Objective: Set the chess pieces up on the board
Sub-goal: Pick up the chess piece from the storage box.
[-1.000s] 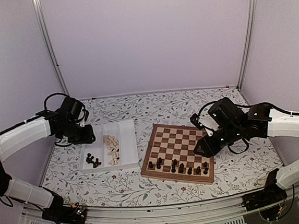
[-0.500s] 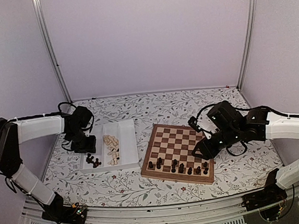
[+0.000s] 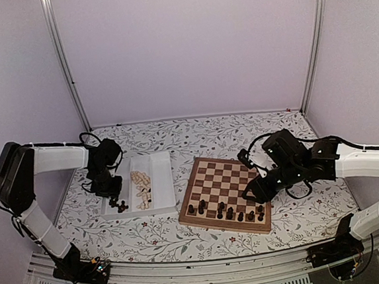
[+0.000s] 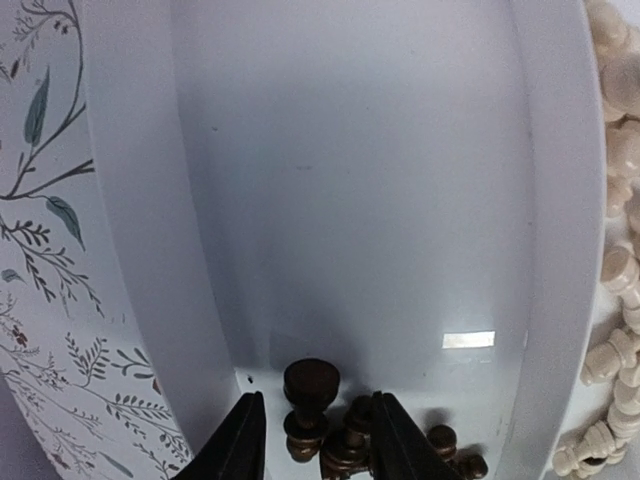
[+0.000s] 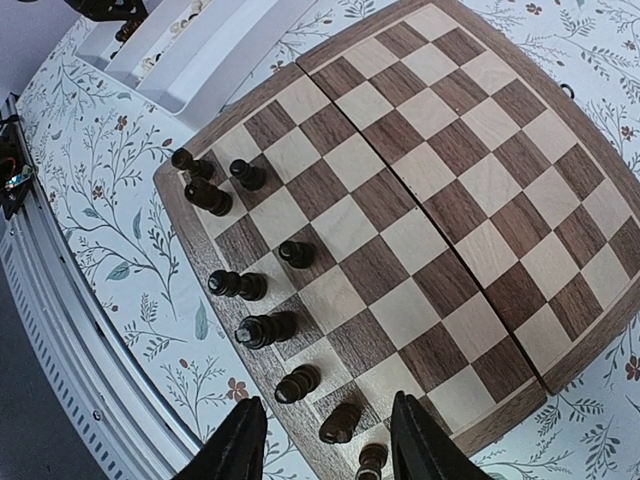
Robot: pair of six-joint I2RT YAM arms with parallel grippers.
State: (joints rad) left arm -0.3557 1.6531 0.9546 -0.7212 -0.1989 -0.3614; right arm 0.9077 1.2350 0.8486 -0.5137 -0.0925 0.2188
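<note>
Dark turned wooden chessmen (image 3: 225, 212), perhaps nine, stand along the checkered wooden board's (image 3: 229, 175) near edge below the spread right hand (image 5: 320, 440), while a few wait in the white tray (image 3: 158, 178) under the spread left hand (image 4: 315, 440), beside the pale beige chessmen (image 3: 141, 188).

You have a white three-compartment tray (image 3: 160, 176) lying flat on the left half of the worktop (image 3: 209, 137), which wears a pale cloth printed with grey-green leaves and small red flowers. In your left wrist view the tray's glossy floor (image 4: 350, 200) catches a small bright reflection. Behind the worktop you see plain lavender walls (image 3: 188, 49), with a metal post (image 3: 63, 60) in the left corner and another (image 3: 314, 38) in the right. A metal rail (image 3: 208, 283) runs along the near edge.
</note>
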